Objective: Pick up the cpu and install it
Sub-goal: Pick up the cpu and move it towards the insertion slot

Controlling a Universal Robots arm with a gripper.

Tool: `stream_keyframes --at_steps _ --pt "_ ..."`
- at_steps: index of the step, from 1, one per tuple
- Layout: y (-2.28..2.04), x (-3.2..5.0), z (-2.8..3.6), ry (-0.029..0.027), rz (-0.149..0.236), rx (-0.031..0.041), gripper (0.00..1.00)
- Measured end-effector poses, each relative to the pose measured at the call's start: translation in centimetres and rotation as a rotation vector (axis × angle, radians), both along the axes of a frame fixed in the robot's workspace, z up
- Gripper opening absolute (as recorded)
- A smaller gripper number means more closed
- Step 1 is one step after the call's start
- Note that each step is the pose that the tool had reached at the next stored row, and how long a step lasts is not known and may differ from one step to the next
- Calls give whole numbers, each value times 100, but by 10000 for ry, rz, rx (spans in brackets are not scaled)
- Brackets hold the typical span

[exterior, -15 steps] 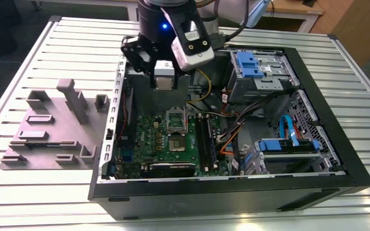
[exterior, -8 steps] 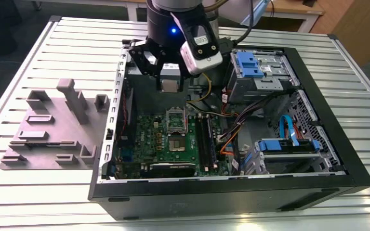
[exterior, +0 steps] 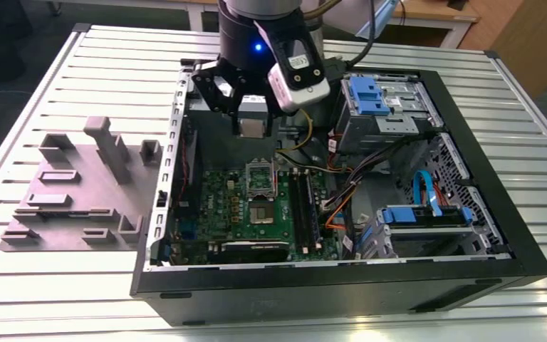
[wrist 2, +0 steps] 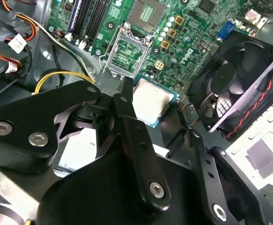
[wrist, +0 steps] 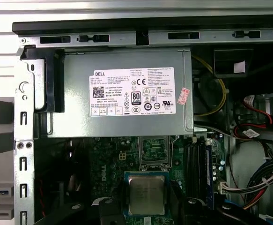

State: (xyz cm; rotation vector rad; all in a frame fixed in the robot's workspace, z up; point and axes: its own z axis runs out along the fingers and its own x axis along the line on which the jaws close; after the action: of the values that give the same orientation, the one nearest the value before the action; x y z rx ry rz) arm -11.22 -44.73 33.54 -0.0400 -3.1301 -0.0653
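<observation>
Your pincer (wrist 2: 154,107) was clamped on the cpu (wrist: 146,194), with a black finger (wrist 2: 127,112) pressed to each of two opposite edges and the silver-grey top facing up toward the wrist. You held the chip level in the air inside the open computer case (exterior: 483,271), above the green motherboard (exterior: 231,206) and clear of it. In the first wrist view it hung just beside the raised metal socket frame (wrist: 155,150), with the long black memory slots (wrist: 197,168) to one side. Past the frame lay the grey power supply (wrist: 127,93) with its white label. In the second wrist view the black case fan (wrist 2: 239,79) sat close by the held chip. In the exterior view, blue drive brackets (exterior: 373,96) stood on the exterior view's right of the arm. A grey parts fixture (exterior: 83,185) rested on the slatted table (exterior: 65,299), outside the case, on the exterior view's left.
</observation>
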Motion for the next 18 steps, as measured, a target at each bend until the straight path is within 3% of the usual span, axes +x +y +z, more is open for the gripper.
stream_keyframes --at_steps 9,18 --pt "-18 21 -151 12 -1 0 47" --pt "-37 145 -256 103 -1 0 47"
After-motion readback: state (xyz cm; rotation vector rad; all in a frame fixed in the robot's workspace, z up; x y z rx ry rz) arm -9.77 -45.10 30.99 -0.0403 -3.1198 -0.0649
